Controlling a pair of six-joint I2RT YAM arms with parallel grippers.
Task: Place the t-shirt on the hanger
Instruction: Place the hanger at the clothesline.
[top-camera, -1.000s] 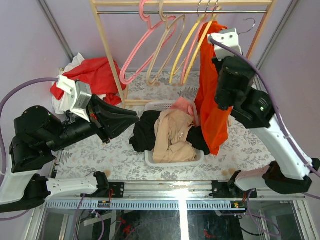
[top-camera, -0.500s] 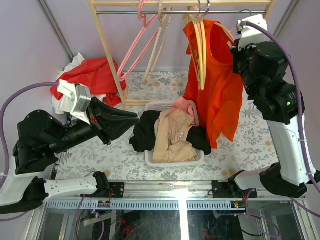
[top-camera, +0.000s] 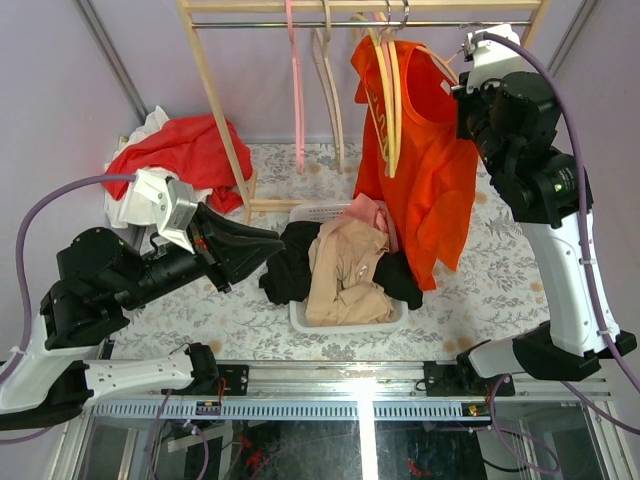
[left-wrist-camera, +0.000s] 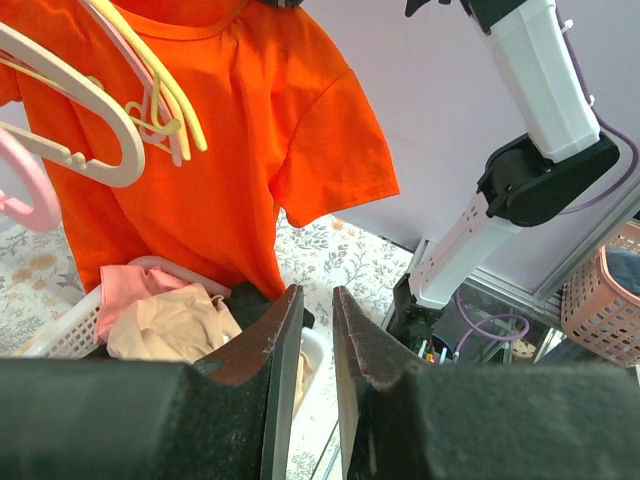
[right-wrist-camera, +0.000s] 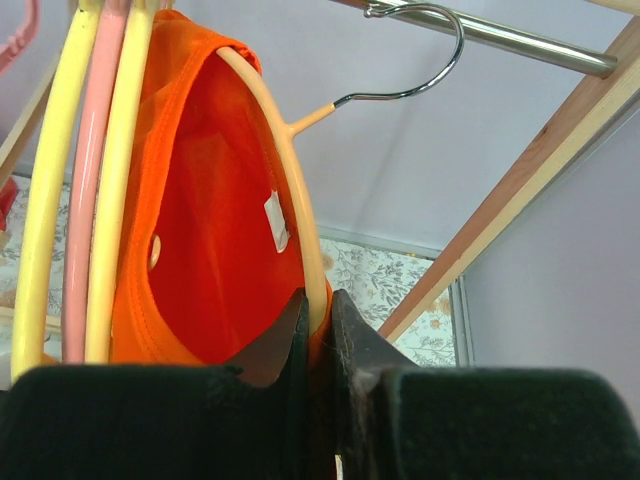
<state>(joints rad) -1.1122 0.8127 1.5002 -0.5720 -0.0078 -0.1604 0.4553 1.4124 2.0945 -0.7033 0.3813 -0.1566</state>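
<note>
Saw the t-shirt (top-camera: 425, 170) hanging on the hanger (right-wrist-camera: 295, 190), up at 1 o'clock from the basket (top-camera: 318, 210) in the top view. Saw the silver hook (right-wrist-camera: 420, 45) right by the rail (right-wrist-camera: 540, 45), but could not tell if resting on it. Saw the right gripper (right-wrist-camera: 318, 315) squeezed tight on the hanger's peach arm, with orange cloth on one side. Saw yellow hangers (top-camera: 385, 100) touching the shirt's front, and a pink hanger (top-camera: 297, 90) farther along at 9 o'clock. Found a tan garment (top-camera: 345, 270) piled in the basket. Saw the left gripper (left-wrist-camera: 317, 305) at 9 o'clock from the basket, only a narrow gap between its fingers, holding nothing. Spotted a red cloth (top-camera: 190, 150) at 10 o'clock.
</note>
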